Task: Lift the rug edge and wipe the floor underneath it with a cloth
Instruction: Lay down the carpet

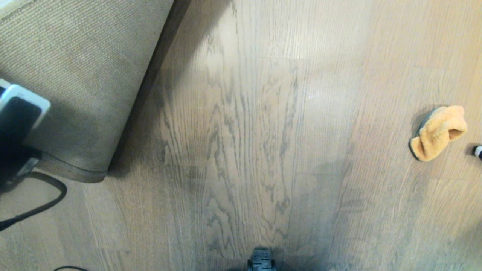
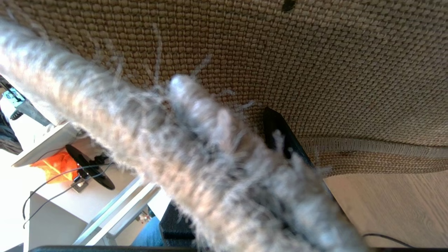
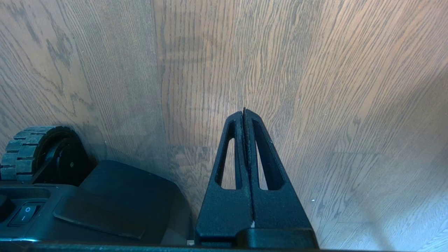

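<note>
The rug [image 1: 79, 75] is raised at the upper left of the head view, its tan woven backing turned toward me and its bound edge curling above the floor [image 1: 244, 131]. My left arm [image 1: 15, 124] reaches in at the left border. In the left wrist view my left gripper [image 2: 224, 147] is shut on the rug's fuzzy grey edge [image 2: 196, 154], with one black finger [image 2: 283, 140] against the backing [image 2: 315, 63]. The orange-tan cloth [image 1: 438, 131] lies crumpled on the floor at the far right, untouched. My right gripper [image 3: 244, 112] hangs shut and empty over bare planks [image 3: 315, 87].
A black cable [image 1: 41, 203] loops on the floor below the rug corner. A small white and black object [image 1: 478, 151] pokes in at the right border beside the cloth. My base wheel [image 1: 261, 259] shows at the bottom centre, and the base housing [image 3: 105, 196] sits beside the right gripper.
</note>
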